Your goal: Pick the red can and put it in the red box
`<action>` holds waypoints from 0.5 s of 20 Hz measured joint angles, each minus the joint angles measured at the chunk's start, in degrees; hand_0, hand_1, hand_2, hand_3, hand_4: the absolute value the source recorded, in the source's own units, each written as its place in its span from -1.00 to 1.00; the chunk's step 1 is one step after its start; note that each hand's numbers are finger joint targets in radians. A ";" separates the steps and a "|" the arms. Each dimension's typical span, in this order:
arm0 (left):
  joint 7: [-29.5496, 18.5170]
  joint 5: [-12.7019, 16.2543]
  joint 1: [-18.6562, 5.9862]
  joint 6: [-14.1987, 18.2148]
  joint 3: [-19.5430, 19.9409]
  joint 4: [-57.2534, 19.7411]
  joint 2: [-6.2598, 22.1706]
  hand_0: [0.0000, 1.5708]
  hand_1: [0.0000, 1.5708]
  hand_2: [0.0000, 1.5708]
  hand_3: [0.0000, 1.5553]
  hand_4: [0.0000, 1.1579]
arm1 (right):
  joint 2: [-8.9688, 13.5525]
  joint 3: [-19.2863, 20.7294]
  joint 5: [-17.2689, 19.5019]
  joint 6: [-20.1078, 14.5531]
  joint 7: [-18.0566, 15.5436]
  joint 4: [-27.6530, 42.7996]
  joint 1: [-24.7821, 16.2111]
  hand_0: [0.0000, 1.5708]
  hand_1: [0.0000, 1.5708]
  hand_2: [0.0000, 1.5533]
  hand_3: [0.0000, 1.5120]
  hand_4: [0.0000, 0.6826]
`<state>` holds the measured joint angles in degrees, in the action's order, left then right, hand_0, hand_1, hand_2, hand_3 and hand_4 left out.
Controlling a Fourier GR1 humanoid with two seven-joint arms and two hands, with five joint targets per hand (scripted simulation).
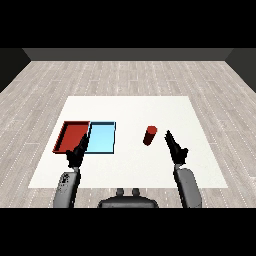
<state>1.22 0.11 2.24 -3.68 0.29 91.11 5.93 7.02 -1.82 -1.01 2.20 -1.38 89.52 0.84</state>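
Red can (149, 135): stands on the white worktop (130, 112), upright; it lies just to the left of the fingertips of the right hand (175, 146) and is not touching them. A narrow strip of bare worktop separates can and fingers.

Right hand: fingers (169, 137) held straight and close together, pointing forward and a little to the left, holding nothing. The grey right forearm (188, 187) enters from the lower right corner.

Light blue tray (102, 138): lies flat on the worktop well to the left of the right fingers, level with the can, and directly to the right of the left fingers.

Red tray (71, 135): lies side by side with the light blue tray, their adjoining walls touching or nearly so; its near edge sits just left of and nearer than the left fingertips.

Left hand (76, 153): fingers (83, 142) straight and together, pointing forward, with the tips overlapping the seam between the two trays in this view; whether they touch either tray cannot be told. It holds nothing. The grey left forearm (66, 187) enters from the lower left corner.

Both trays appear to hold nothing.
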 measured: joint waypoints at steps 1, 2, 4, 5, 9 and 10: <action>-0.09 -0.10 -0.11 -0.02 0.10 -0.05 -0.12 -1.00 -1.00 -1.00 -1.00 -1.00 | 0.30 0.83 -0.36 0.57 -0.17 -0.33 0.17 -1.00 -1.00 -1.00 -1.00 -1.00; -0.23 -0.20 -0.26 0.03 0.16 -0.09 -0.24 -1.00 -1.00 -1.00 -1.00 -1.00 | 1.03 2.09 -1.13 1.39 -0.46 -0.93 0.47 -1.00 -1.00 -1.00 -1.00 -1.00; -0.65 -0.37 -0.68 0.28 0.23 -0.13 -0.51 -1.00 -1.00 -1.00 -1.00 -1.00 | 3.34 5.49 -3.46 3.58 -1.30 -2.86 1.38 -1.00 -1.00 -1.00 -1.00 -1.00; -0.90 -0.46 -0.92 0.44 0.27 -0.13 -0.65 -1.00 -1.00 -1.00 -1.00 -1.00 | 4.78 7.45 -4.84 4.87 -1.80 -4.20 1.97 -1.00 -1.00 -1.00 -1.00 -1.00; -8.60 1.58 -3.14 0.43 1.54 3.42 -2.15 -1.00 -1.00 -1.00 -1.00 -1.00 | 6.93 11.80 -9.43 8.97 -7.88 -4.35 3.53 -1.00 -1.00 -1.00 -1.00 -1.00; -11.30 1.99 -2.86 0.17 1.81 3.93 -2.45 -1.00 -1.00 -1.00 -1.00 -1.00 | 7.33 12.73 -10.34 10.29 -10.26 -5.26 3.66 -1.00 -1.00 -1.00 -1.00 -1.00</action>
<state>-10.08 2.10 -0.63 -3.51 2.10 95.04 3.48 14.34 10.92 -11.35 12.48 -11.64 84.25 4.50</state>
